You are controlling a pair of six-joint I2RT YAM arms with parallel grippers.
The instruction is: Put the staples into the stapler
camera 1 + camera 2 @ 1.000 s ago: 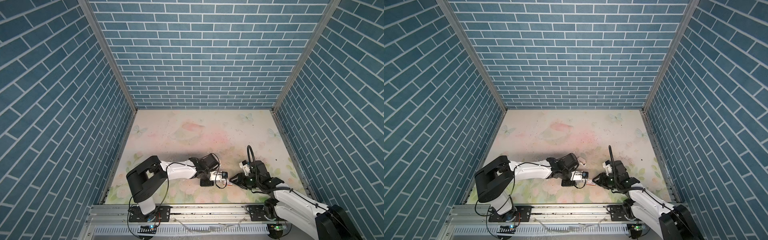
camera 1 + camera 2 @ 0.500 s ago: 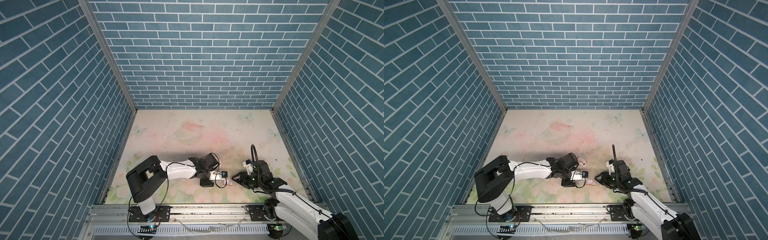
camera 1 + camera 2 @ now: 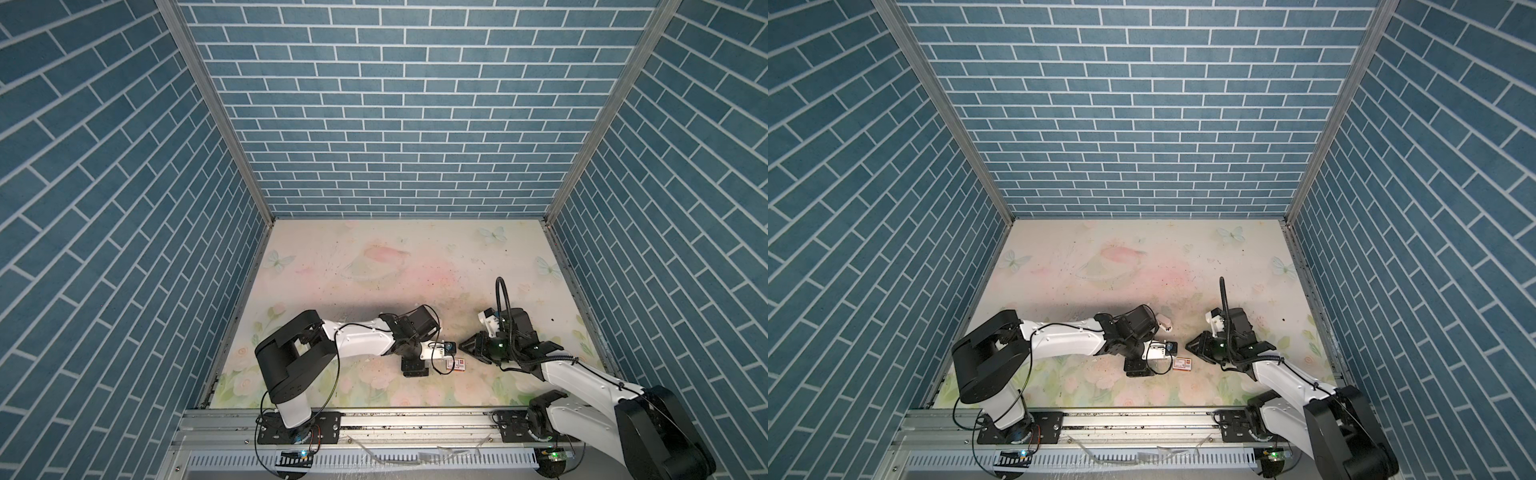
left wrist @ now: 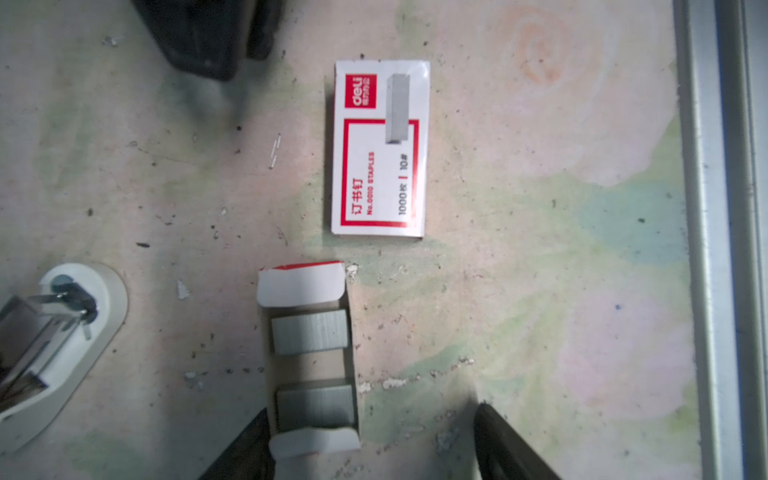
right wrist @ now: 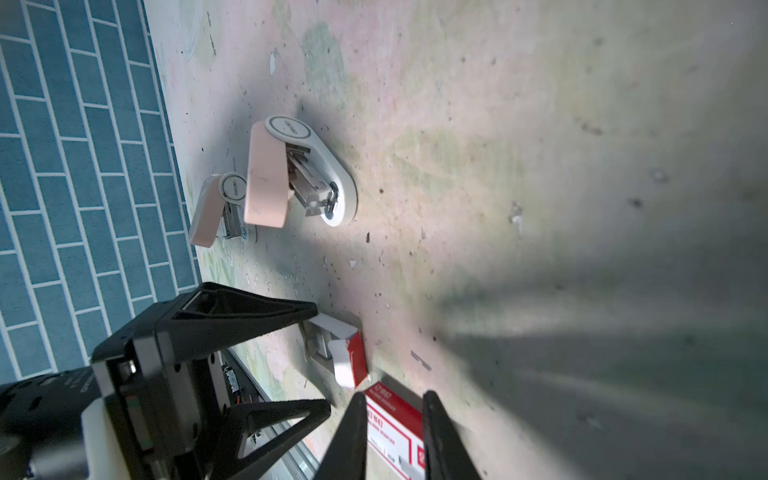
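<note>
Left gripper (image 4: 372, 409) wide open, empty, straddling the shallow brown cardboard tray (image 4: 309, 370) near-centre, presumably leaving its grey metal staples (image 4: 309, 332) exposed for picking (pink-and-white plastic stapler (image 5: 291, 174) lies hinged open just beyond); right gripper (image 5: 392, 395) nearly closed, empty.

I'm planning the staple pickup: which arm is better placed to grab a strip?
Probably left. The left gripper is open astride the tray holding the staples; the right gripper hangs by the outer box.
</note>
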